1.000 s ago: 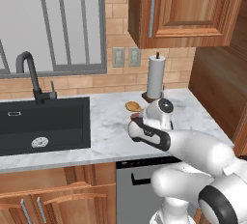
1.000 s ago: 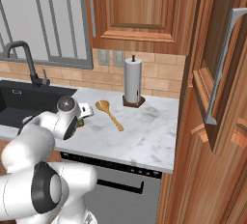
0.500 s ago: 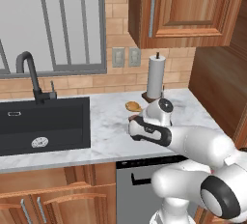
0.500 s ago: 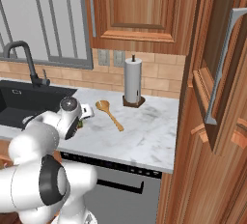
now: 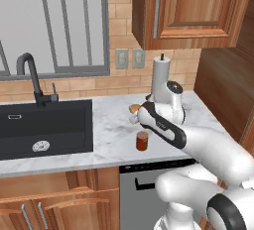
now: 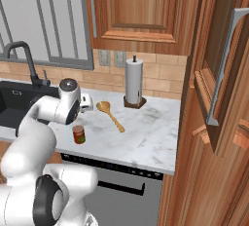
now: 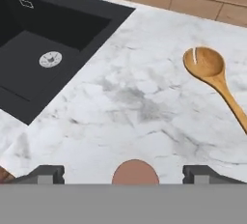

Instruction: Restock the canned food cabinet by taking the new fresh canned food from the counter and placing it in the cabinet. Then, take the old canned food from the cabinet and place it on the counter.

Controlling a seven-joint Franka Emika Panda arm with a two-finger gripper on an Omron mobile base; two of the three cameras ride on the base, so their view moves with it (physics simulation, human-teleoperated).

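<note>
A: Currently, where is the can [image 5: 142, 141]?

B: It stands upright on the counter [image 5: 109, 130], near the front edge, between the sink [image 5: 44, 125] and the right end of the slab. Its body is dark red-orange, so it reads as the old can. It stands on the counter, which is where the task wants it.

A: State of the gripper [image 7: 124, 174]?

B: Fingers apart. In the hand view the two tips [image 7: 44, 173] stand wide on either side of the can's round top, neither touching it. The can is not held.

A: Why does the hand sit over the can?

B: The hand looks down along the can's axis, with the lid centred between the tips. That fits either a release or an approach; the pictures do not decide which.

A: What else is on the counter?

B: A wooden spoon [image 6: 110, 115] lies behind the can, bowl toward the sink and handle angled toward the right front. A paper towel holder [image 6: 134, 82] stands at the back wall, well apart from the can.

A: And the cabinet [image 6: 214, 122]?

B: It rises past the right end of the counter, door open, bar handle [image 6: 224, 64] facing the base. Its shelf interior cannot be made out, so whether the new can is inside cannot be told.
</note>
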